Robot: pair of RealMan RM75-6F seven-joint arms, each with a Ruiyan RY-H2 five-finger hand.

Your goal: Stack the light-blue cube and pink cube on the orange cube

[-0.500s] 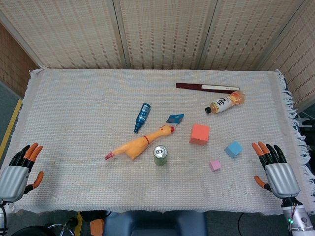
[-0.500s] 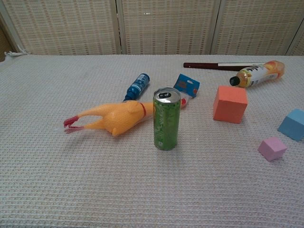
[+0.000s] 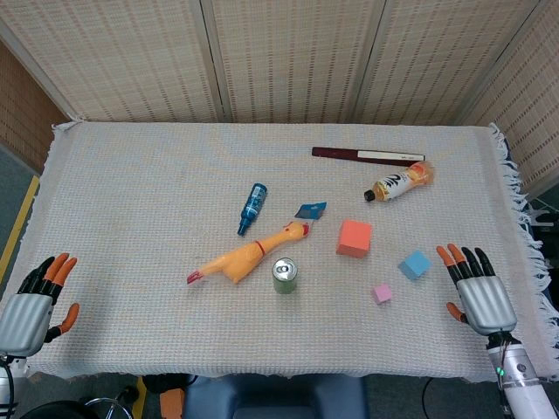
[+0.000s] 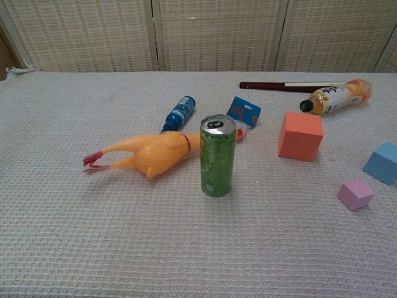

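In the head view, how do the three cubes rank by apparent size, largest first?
1. orange cube
2. light-blue cube
3. pink cube
All three lie close together, so nearness hardly affects the order.

On the woven table cloth (image 3: 131,192), the orange cube (image 3: 354,238), light-blue cube (image 3: 415,264) and pink cube (image 3: 382,293) sit apart. The right hand (image 3: 476,290) (fingers spread, empty) hovers just beside the light-blue cube, while the left hand (image 3: 33,305) hovers at the near-left edge.

light-blue cube (image 4: 383,162) clipped at chest view's 3 o'clock edge; rubber chicken (image 4: 149,154) head behind green can (image 4: 217,155)
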